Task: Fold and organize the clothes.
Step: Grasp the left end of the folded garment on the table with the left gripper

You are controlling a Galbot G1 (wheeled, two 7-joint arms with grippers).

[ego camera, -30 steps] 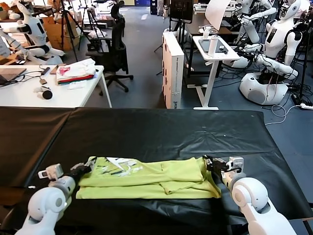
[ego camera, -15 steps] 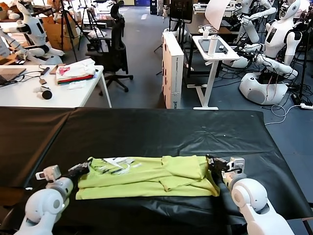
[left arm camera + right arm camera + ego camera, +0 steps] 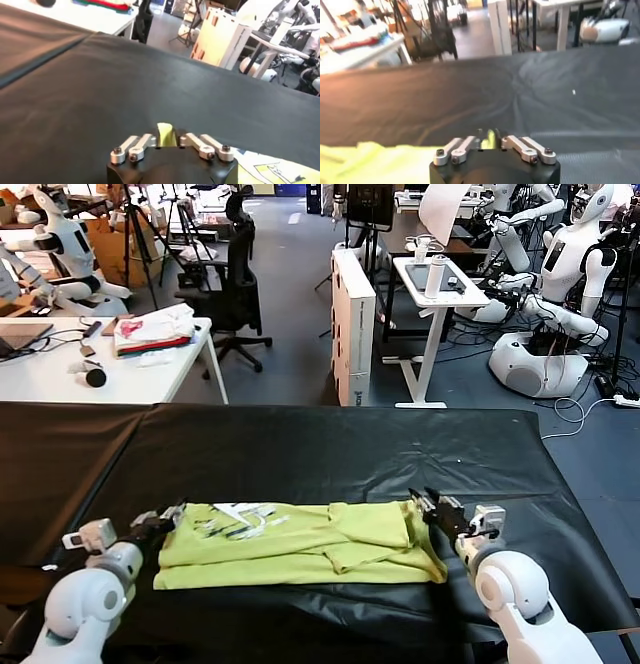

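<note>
So in the head view the lime green T-shirt (image 3: 300, 542) lay folded into a long strip on the near part of the black table cover (image 3: 320, 449), white print (image 3: 240, 519) showing toward its left end. The left gripper (image 3: 165, 519) sat right at the shirt's left edge, the right gripper (image 3: 432, 511) at its right edge, fingers looked spread and not pinching any cloth.

Left wrist view: linkage partly open, a small bit of green shirt (image 3: 165, 135) peeking between, printed part (image 3: 272, 170) off to one side.

Right wrist view: same deal, jaws wider, green fabric (image 3: 375, 162) beside the gripper body.
</note>
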